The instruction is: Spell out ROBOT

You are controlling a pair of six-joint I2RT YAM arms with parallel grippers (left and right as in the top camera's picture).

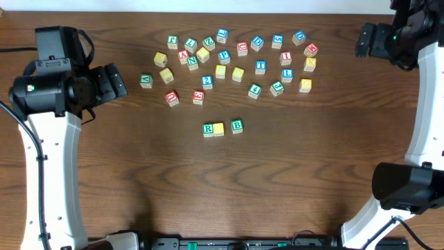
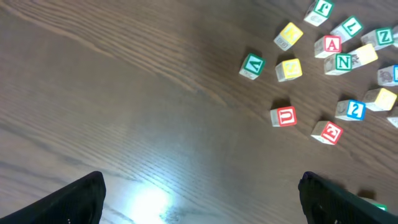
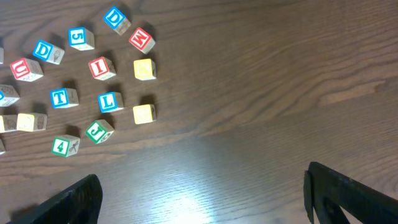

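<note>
Three blocks stand in a row on the table: a green R block (image 1: 208, 129), a yellow block (image 1: 219, 129) touching it, and a green B block (image 1: 237, 126) slightly apart. A blue T block (image 1: 260, 67) lies in the scattered pile behind and also shows in the right wrist view (image 3: 64, 97). My left gripper (image 2: 199, 199) is open and empty at the left, near the pile's left edge. My right gripper (image 3: 202, 196) is open and empty at the far right. Both hover above bare wood.
Many loose letter blocks lie scattered across the back middle of the table, among them a red A (image 2: 331, 44), green N (image 2: 342, 61), red U (image 2: 285, 116), blue L (image 3: 109, 101), red I (image 3: 99, 67) and red M (image 3: 142, 39).
</note>
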